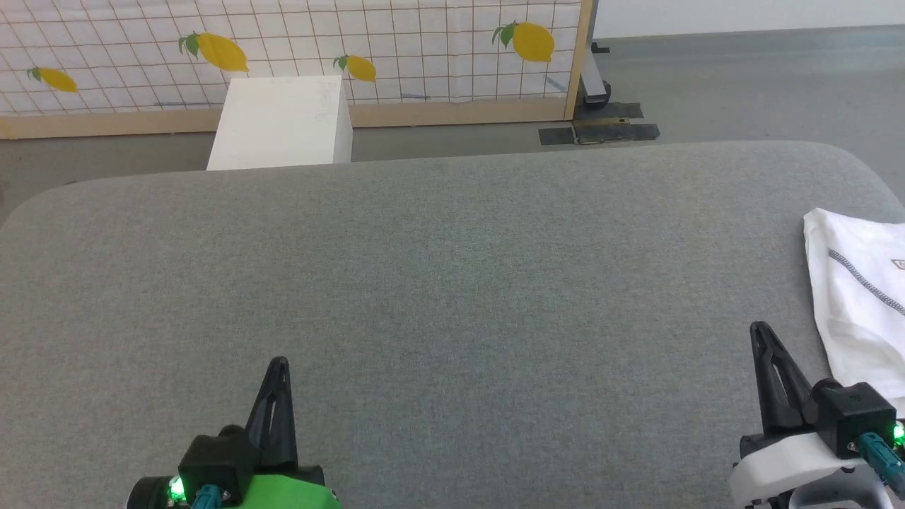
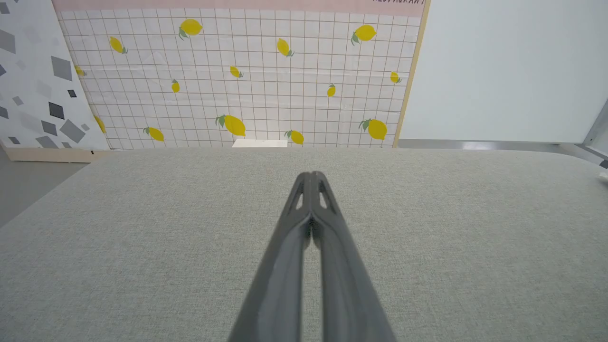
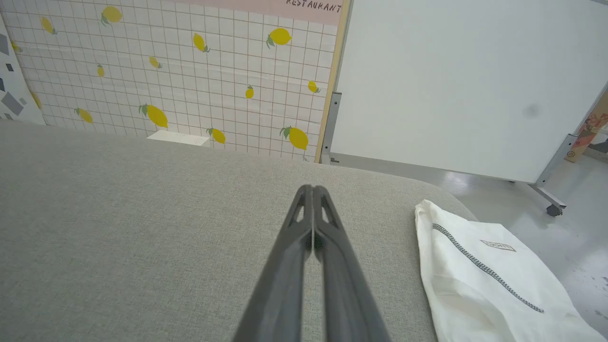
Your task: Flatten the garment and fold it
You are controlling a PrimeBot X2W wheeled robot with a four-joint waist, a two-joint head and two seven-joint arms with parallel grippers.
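The garment [image 1: 859, 297] is a white shirt with a dark stitched seam and a small bordered patch. It lies folded at the right edge of the grey padded table [image 1: 438, 283]; in the right wrist view the garment [image 3: 479, 275] sits to the right of my fingers. My right gripper [image 1: 762, 332] is shut and empty, just left of the shirt and apart from it; the right gripper [image 3: 308, 190] shows its fingers pressed together. My left gripper [image 1: 279, 364] is shut and empty at the lower left; the left gripper [image 2: 309, 175] hovers over bare fabric.
A white box [image 1: 283, 124] stands on the floor beyond the table's far edge. Behind it runs a lemon-patterned screen [image 1: 297, 49] with a wooden frame. A white panel on wheeled legs [image 3: 451, 85] stands to the right on the grey floor.
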